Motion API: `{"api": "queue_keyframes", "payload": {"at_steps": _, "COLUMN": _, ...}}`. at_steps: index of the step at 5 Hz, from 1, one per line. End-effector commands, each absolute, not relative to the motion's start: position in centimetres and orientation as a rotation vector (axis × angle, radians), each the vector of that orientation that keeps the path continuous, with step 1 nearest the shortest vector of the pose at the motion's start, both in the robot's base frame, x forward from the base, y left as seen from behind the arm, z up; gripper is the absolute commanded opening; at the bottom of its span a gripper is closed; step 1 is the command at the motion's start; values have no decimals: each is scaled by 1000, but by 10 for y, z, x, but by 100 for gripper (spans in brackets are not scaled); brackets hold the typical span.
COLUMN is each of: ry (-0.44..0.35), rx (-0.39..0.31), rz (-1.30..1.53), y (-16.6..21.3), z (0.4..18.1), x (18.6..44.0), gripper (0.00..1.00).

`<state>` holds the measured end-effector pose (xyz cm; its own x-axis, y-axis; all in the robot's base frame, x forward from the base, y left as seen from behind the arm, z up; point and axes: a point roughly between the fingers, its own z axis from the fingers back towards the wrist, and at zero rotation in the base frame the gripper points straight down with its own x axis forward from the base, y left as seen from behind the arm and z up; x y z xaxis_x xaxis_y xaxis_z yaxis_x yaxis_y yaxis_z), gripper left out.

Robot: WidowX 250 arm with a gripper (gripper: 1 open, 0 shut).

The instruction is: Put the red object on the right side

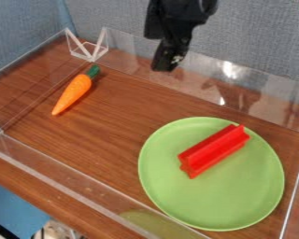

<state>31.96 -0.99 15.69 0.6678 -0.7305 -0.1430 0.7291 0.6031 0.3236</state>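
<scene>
The red object (pixel 215 149) is a bright red bar lying diagonally on the green plate (pixel 171 182) at the right side of the wooden table. My gripper (pixel 168 58) hangs high above the table's back middle, well up and to the left of the plate. Its dark fingers point down, stand open and hold nothing.
An orange toy carrot (pixel 72 92) with a green top lies at the left. A clear plastic bracket (pixel 85 43) sits in the back left corner. Clear plastic walls (pixel 258 84) ring the wooden table (pixel 115 131).
</scene>
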Motion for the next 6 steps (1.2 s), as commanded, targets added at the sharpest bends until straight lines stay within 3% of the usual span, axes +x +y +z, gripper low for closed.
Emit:
{"api": "queue_keyframes", "payload": {"at_steps": 1, "ry": -79, "rx": 369, "rz": -790, "y": -26, "z": 172, "x": 325, "gripper": 100}}
{"api": "queue_keyframes", "payload": {"at_steps": 4, "ry": -83, "rx": 316, "rz": -785, "y": 2, "z": 156, "x": 314, "gripper": 100}}
{"api": "queue_keyframes", "payload": {"at_steps": 6, "ry": -110, "rx": 339, "rz": -890, "y": -3, "z": 142, "x": 337, "gripper": 100}}
